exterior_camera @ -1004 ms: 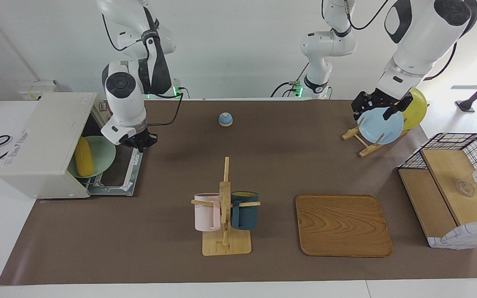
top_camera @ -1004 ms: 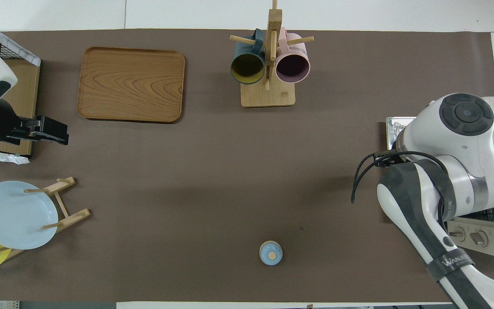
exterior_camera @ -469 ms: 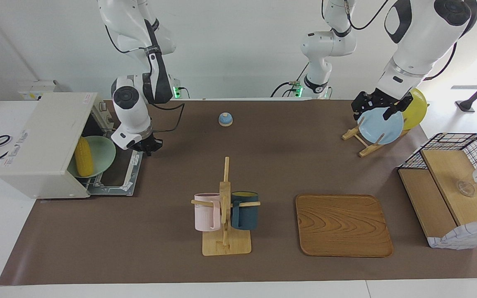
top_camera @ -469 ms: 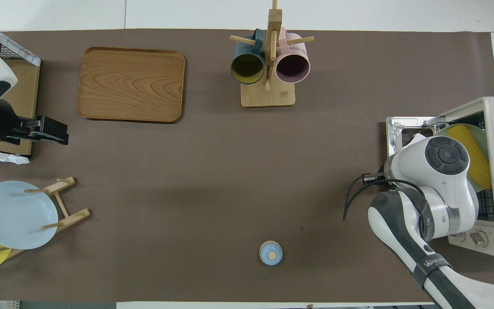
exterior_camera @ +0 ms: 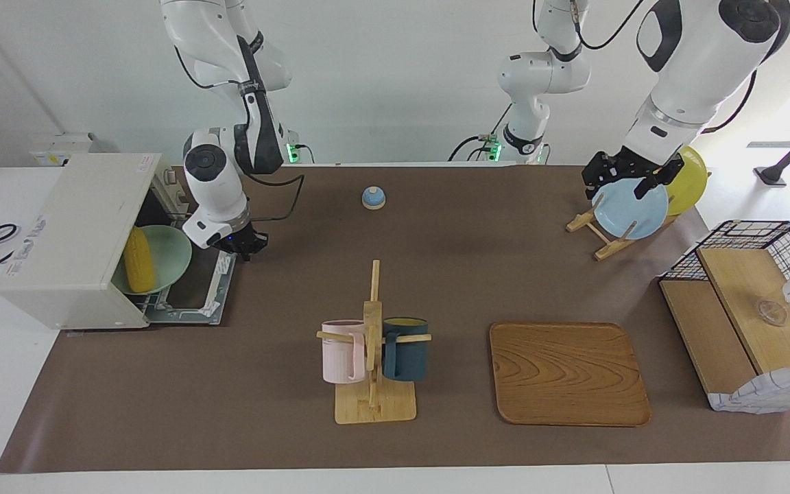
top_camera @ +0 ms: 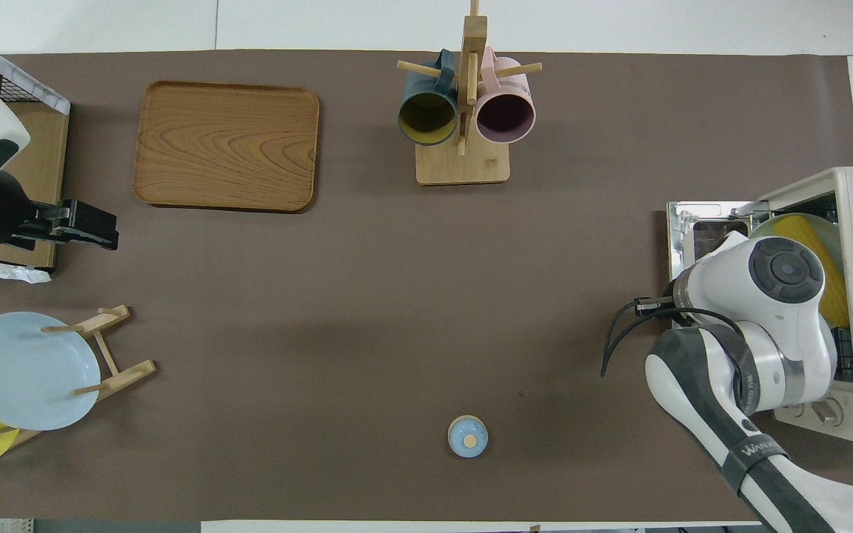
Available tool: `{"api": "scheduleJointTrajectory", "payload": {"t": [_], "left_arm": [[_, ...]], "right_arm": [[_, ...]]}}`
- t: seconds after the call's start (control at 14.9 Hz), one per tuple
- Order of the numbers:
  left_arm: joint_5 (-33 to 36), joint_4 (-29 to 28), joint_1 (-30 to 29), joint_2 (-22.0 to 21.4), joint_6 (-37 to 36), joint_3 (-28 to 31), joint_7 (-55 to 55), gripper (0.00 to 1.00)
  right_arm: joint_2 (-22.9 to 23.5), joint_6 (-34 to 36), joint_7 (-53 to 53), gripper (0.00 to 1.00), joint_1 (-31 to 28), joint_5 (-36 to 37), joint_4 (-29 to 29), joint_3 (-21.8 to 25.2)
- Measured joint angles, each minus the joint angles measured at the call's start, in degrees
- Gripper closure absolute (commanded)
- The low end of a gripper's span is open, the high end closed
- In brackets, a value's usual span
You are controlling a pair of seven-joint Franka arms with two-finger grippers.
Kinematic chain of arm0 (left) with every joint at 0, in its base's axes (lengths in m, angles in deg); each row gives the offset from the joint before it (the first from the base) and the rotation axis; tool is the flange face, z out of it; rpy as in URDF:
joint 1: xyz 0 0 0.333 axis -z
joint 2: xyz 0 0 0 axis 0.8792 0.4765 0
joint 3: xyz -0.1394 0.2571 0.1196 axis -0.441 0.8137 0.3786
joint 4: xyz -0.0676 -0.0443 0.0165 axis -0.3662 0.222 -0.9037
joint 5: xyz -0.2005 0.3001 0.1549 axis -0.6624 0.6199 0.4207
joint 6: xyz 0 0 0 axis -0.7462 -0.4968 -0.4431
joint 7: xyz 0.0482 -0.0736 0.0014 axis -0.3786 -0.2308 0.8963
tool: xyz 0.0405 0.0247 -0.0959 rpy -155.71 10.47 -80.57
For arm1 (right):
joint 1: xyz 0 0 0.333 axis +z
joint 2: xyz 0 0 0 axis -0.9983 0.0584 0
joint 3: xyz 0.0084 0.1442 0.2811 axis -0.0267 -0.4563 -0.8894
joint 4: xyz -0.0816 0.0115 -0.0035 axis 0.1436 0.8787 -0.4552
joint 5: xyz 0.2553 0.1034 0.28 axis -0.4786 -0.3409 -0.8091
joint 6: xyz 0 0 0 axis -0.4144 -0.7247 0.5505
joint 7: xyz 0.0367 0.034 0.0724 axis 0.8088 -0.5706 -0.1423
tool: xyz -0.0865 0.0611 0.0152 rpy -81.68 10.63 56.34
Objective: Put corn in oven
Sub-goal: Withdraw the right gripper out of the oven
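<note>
- While the corn (exterior_camera: 138, 260) lies on a pale green plate (exterior_camera: 169, 255) inside the oven (exterior_camera: 73, 237), the placing itself looks done and the job reads as nearly finished.
- Right gripper (exterior_camera: 243, 244) hangs over the edge of the dropped oven door (exterior_camera: 193, 291), fingertips pressed together, nothing between them.
- Plate rim juts a little out of the oven mouth, so a nudge inward may be needed before anything shuts.
- Next call, as I judge it: get under the door's free edge and swing it up, keeping clear of that plate.
- Left gripper (exterior_camera: 628, 180) waits high beside the wire-basket shelf, jaws spread, holding nothing.
- Elsewhere: a small blue bell (exterior_camera: 373, 197) nearer the robots, the mug stand (exterior_camera: 373, 343) mid-table, a wooden tray (exterior_camera: 568, 374) beside it, and the wire-basket shelf (exterior_camera: 751, 309) at the left arm's end.
- None of these crowds the oven; only the protruding plate could foul the door.
</note>
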Motion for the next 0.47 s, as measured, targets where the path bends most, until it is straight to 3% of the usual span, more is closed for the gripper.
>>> {"api": "scheduleJointTrajectory", "payload": {"t": [0.47], "left_arm": [[0.0,0.0,0.0,0.0,0.0,0.0,0.0,0.0]], "right_arm": [[0.01,-0.16,0.18,1.0,-1.07,2.06,-0.29,-0.35]]}}
